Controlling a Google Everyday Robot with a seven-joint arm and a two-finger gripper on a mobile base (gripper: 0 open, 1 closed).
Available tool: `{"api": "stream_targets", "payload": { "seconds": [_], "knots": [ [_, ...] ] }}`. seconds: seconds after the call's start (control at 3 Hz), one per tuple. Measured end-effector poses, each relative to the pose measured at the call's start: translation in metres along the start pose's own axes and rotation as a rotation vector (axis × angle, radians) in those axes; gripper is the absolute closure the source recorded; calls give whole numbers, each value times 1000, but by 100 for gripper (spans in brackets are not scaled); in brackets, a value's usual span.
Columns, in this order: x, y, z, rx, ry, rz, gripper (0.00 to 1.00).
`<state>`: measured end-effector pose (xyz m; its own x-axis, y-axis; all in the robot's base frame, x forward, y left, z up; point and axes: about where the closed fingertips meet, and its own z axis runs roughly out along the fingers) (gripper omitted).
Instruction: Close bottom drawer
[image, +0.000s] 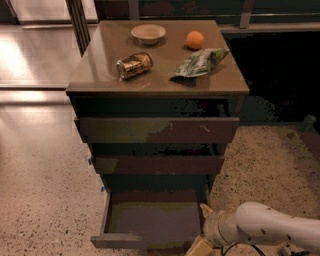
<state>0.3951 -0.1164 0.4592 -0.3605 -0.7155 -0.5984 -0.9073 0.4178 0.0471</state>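
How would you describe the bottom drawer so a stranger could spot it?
Find the brown cabinet with a can and an orange on top. Its lowest drawer, by the floor, has the robot's hand at its front right corner. Unlike the middle drawer and top drawer, it is pulled out and narrowest.

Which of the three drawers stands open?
The bottom drawer, lowest and narrowest: it is pulled out, its inside showing. The two above show only fronts. The gripper is at its right corner.

Probably an office: speckled terrazzo floor (45, 200), glass partition (35, 7) behind cabinet (155, 131).
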Motion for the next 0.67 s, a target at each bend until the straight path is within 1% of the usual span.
{"api": "stream_targets", "payload": {
  "seconds": [0.33, 0.67],
  "knots": [
    [15, 13, 26, -48, -14, 42, 0],
    [15, 14, 27, -53, -22, 41, 0]
  ]
}}
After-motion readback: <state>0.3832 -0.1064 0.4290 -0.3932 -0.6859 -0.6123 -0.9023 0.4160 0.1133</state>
